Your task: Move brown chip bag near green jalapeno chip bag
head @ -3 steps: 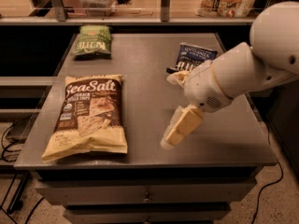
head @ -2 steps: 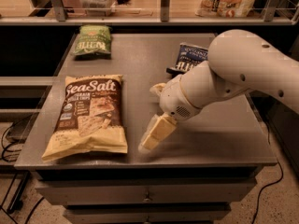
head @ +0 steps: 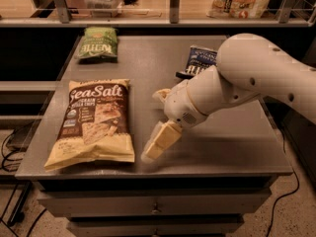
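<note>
The brown chip bag (head: 94,124) lies flat on the front left of the grey table, with white "Sea Salt" lettering and tan-yellow ends. The green jalapeno chip bag (head: 99,42) lies at the back left corner of the table, well apart from the brown bag. My gripper (head: 157,144) hangs from the white arm just above the table, a little to the right of the brown bag's lower right corner and not touching it. It holds nothing.
A small dark blue bag (head: 199,61) lies at the back right, partly behind my arm. The grey table (head: 227,149) has drawers below its front edge. A shelf (head: 148,21) with a clear container and a bag runs behind the table.
My arm has swung left and forward across the table, bringing the gripper from mid-table to close beside the brown bag's right edge. The bags have not moved.
</note>
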Tool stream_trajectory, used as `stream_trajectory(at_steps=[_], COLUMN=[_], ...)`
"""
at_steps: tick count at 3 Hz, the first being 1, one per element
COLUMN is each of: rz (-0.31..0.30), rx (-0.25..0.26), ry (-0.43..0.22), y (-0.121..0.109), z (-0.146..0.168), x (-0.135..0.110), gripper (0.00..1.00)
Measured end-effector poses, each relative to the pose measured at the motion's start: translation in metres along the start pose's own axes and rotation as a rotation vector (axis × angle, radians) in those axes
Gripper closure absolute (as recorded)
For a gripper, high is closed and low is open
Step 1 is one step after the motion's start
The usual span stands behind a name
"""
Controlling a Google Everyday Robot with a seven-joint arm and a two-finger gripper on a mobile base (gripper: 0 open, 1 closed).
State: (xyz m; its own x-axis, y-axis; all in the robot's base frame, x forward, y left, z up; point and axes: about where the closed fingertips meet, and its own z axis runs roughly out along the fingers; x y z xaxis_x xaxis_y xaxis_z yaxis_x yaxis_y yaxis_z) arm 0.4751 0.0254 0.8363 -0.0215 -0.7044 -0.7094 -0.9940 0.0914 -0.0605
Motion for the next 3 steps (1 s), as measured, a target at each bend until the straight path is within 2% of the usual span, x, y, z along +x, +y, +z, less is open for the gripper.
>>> stream_trajectory(at_steps=[2,3], rz=[-0.041,-0.027], rx=[-0.059,-0.067], ry=[-0.103,-0.15], y=[0.013,0.019], z=[0.013,0.022], x=[-0.035,-0.044], gripper=[0.0,0.0])
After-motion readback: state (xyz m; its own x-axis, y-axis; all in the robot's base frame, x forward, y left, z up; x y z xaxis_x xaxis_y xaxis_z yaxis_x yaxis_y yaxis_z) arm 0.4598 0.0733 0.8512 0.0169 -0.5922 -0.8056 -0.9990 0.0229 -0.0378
